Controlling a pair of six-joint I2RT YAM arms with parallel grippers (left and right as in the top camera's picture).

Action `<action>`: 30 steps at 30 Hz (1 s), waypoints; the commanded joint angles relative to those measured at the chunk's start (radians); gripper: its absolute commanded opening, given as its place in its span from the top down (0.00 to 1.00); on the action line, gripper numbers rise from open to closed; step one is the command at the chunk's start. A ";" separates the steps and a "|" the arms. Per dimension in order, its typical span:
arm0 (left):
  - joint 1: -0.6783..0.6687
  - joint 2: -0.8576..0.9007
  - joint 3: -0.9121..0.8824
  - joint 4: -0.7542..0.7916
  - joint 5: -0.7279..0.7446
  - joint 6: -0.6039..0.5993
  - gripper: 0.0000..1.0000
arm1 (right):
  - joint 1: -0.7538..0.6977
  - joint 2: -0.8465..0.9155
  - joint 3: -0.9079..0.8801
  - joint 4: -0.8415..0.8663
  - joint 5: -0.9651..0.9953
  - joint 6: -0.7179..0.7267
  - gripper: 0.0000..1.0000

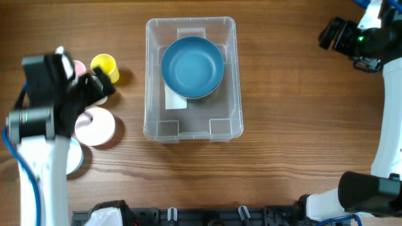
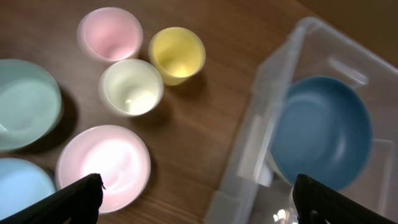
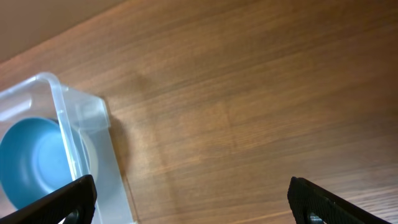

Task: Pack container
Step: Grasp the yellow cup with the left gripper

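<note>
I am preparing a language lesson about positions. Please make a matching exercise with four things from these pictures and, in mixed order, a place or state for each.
Things
1. container
2. dark blue bowl
3. yellow cup
4. pink bowl

Places or states
a. on the table, the cup nearest the container
b. inside the container
c. clear plastic, holding one bowl
d. on the table, next to the light blue bowl

Pairs: 1-c, 2-b, 3-a, 4-d

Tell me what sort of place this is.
Probably a robot lab bench rather than a kitchen. A left arm and a right arm flank a wooden table. On it, a clear container holds a blue bowl, with a yellow cup and a pink bowl alongside.
</note>
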 commanded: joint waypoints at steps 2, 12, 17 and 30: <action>-0.064 0.336 0.303 -0.036 0.012 0.016 0.06 | 0.031 -0.001 -0.103 0.035 -0.027 0.024 0.00; -0.070 0.814 0.373 0.079 0.011 0.019 0.12 | 0.038 -0.001 -0.206 0.098 -0.053 0.012 0.01; -0.070 0.894 0.373 0.132 -0.025 0.019 0.13 | 0.038 -0.001 -0.206 0.097 -0.053 0.003 0.01; -0.071 0.906 0.373 0.140 -0.117 0.019 0.82 | 0.037 -0.001 -0.206 0.098 -0.053 -0.002 0.00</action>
